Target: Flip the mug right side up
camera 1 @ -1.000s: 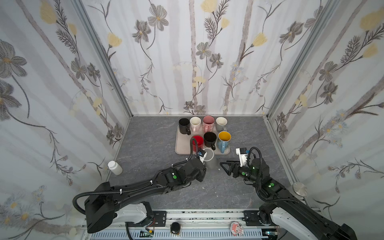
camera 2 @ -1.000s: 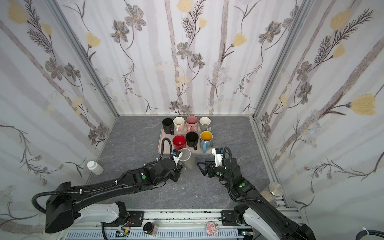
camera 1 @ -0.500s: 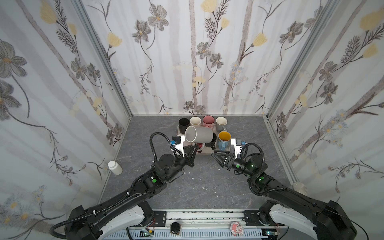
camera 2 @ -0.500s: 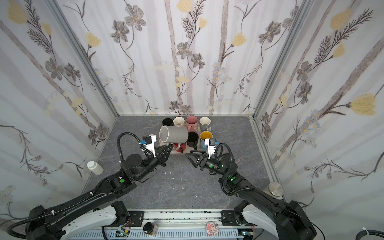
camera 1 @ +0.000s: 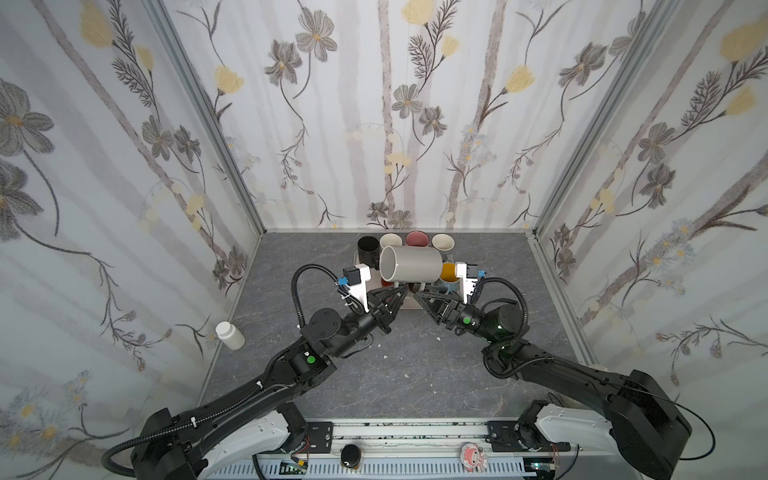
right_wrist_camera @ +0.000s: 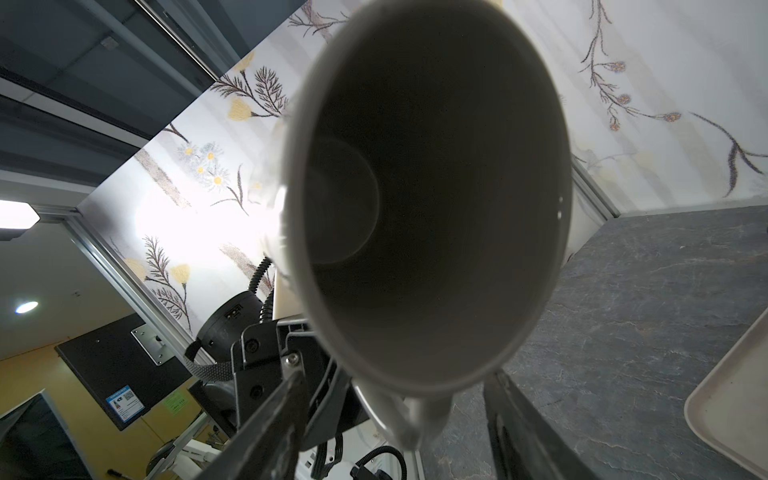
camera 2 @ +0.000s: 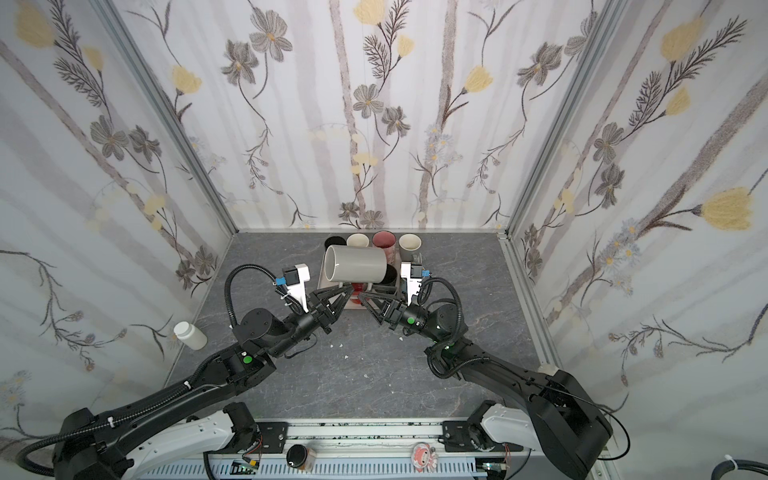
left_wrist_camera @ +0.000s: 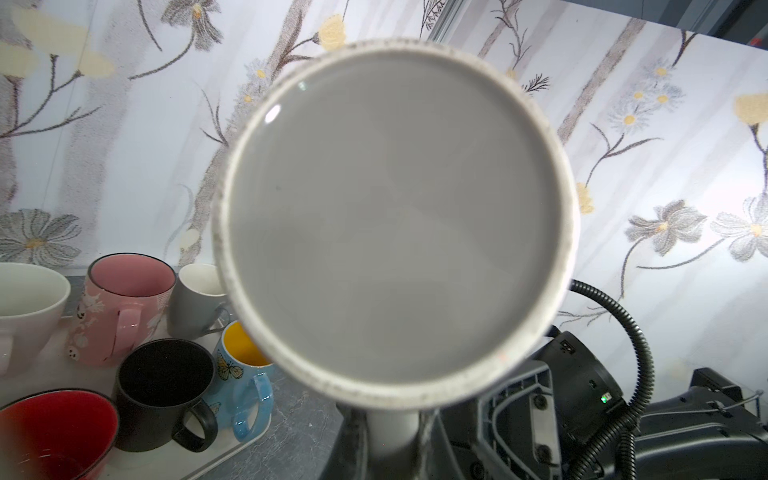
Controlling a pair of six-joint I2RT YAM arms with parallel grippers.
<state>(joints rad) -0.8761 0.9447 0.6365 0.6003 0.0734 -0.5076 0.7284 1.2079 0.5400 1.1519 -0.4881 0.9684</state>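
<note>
Top views, centre frame: we log mug (camera 1: 411, 264) newly lifted, now sideways, half-righted; left gripper (camera 1: 402, 291) grasps its handle (left_wrist_camera: 392, 424), right gripper (camera 1: 420, 297) unclenched.

Glazed ceramic mug (camera 1: 411, 264), glossy grey, foot ring rough and unglazed. Matt stone-look table (camera 1: 399, 374). Smooth beige plastic tray (right_wrist_camera: 731, 399). White plastic bottle (camera 1: 230, 336), satin.
</note>
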